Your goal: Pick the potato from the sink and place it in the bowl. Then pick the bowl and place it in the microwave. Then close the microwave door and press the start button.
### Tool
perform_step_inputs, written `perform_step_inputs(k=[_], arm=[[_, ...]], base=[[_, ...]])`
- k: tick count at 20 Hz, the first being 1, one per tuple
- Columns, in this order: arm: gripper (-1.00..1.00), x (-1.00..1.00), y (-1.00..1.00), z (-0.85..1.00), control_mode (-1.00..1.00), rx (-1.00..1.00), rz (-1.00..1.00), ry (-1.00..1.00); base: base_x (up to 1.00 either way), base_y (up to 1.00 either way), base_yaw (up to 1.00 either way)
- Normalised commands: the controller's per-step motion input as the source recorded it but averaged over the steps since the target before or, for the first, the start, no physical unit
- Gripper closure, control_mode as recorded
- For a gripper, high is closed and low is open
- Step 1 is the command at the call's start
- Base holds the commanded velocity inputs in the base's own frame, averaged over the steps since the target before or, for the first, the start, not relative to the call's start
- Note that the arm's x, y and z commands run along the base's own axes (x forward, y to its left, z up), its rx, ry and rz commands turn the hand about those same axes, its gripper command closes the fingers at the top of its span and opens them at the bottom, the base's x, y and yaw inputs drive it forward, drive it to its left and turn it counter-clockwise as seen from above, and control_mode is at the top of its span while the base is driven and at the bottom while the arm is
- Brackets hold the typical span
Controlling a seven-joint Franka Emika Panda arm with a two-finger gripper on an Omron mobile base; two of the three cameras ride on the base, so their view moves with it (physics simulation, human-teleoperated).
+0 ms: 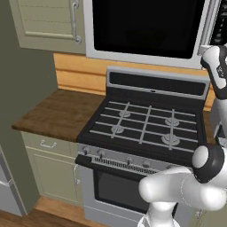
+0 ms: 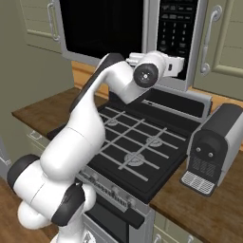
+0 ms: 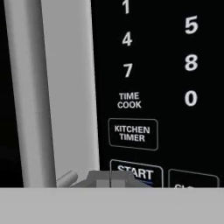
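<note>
Since the microwave (image 2: 142, 38) hangs above the stove (image 1: 142, 128) with the microwave door (image 1: 146, 29) already swung flat against its frame, the step in hand looks to be the last one, pressing start; the potato and bowl cannot be seen behind the glossy black window, so whether they sit inside cannot be told; the arm reaches up from the base to the dark button panel (image 2: 174, 28) at the microwave's right end, beside the door's silver edge; in the hand view the START button (image 3: 136, 173) sits low in the panel, under KITCHEN TIMER (image 3: 132, 134), and the gripper (image 3: 109, 180), its fingers pressed together and holding nothing, points just at the button's left half; a good press would shift the tip slightly toward the button's middle, keep clear of the neighbouring key to the right, then push straight in along the fingers' axis, gently, without sliding sideways onto the door frame.
</note>
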Motion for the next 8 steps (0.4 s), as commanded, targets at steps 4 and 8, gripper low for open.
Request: perform_step_inputs(k=[4, 8], arm=[[1.0, -0.87, 0.81, 0.02, -1.0, 0.0, 0.0, -0.13], [1.0, -0.98, 0.26, 0.15, -1.0, 0.0, 0.0, -0.16]], base=[[0.0, 0.0, 0.0], [0.0, 0.0, 0.0]])
